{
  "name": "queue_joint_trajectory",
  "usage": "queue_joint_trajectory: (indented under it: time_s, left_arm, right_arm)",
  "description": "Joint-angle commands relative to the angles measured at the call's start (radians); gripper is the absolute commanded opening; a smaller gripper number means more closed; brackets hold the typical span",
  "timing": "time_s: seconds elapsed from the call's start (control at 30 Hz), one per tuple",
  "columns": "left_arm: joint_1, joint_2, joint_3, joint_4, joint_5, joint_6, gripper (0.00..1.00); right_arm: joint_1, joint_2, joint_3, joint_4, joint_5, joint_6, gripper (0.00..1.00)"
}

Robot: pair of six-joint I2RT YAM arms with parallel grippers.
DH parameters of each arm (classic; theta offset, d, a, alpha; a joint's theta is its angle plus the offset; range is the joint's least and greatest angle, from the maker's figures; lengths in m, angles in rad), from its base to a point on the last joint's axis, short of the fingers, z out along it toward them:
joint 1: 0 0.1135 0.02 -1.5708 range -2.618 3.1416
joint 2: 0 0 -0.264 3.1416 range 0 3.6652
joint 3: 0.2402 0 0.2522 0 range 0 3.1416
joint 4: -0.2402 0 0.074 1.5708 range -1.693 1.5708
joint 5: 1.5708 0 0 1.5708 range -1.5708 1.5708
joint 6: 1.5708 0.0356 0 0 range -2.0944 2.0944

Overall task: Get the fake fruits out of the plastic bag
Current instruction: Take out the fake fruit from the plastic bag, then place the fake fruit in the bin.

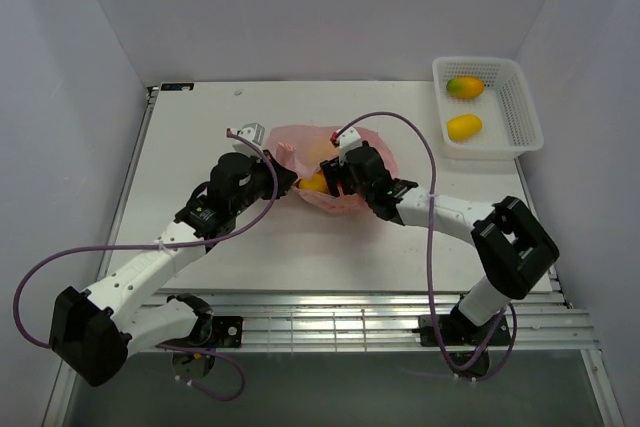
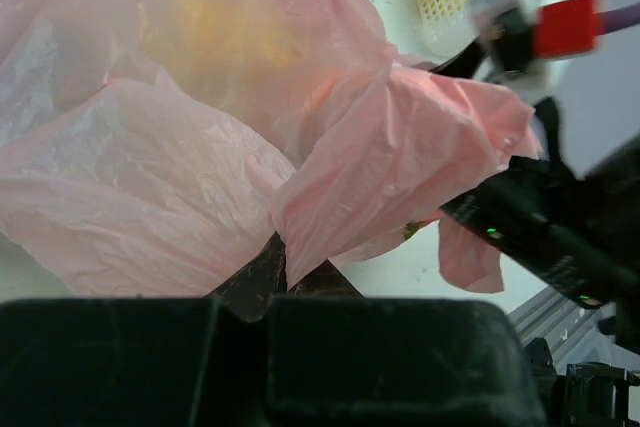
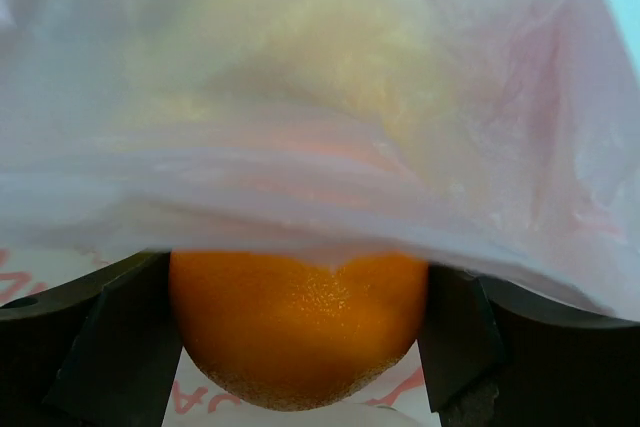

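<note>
The pink plastic bag lies crumpled in the middle of the table. My left gripper is shut on a fold of the bag's edge at its left side. My right gripper reaches into the bag mouth and is shut on an orange, which shows between both fingers under the bag film. The orange also shows in the top view. A yellowish fruit shape shows dimly through the bag. Two mangoes lie in the basket.
A white lattice basket stands at the back right of the table. The right arm's black body is close beside the left gripper. A metal rail runs along the table's near edge.
</note>
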State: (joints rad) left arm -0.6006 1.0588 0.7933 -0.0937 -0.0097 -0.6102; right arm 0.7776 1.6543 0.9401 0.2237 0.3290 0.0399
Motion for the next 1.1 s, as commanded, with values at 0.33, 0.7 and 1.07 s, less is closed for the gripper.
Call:
queue_joint_trajectory:
  time_s: [0.33, 0.7, 1.07]
  left_arm:
    - [-0.004, 0.003, 0.007, 0.012, -0.021, -0.005, 0.0]
    - [-0.004, -0.003, 0.018, 0.006, -0.03, -0.005, 0.0]
    - [-0.004, 0.024, 0.035, 0.009, -0.012, 0.0, 0.0]
  right_arm:
    - [-0.012, -0.378, 0.054, -0.086, -0.274, -0.058, 0.26]
    - [-0.447, -0.4, 0.21, -0.138, -0.355, -0.015, 0.26]
    - [-0.957, 0.045, 0.443, -0.175, -0.343, 0.046, 0.38]
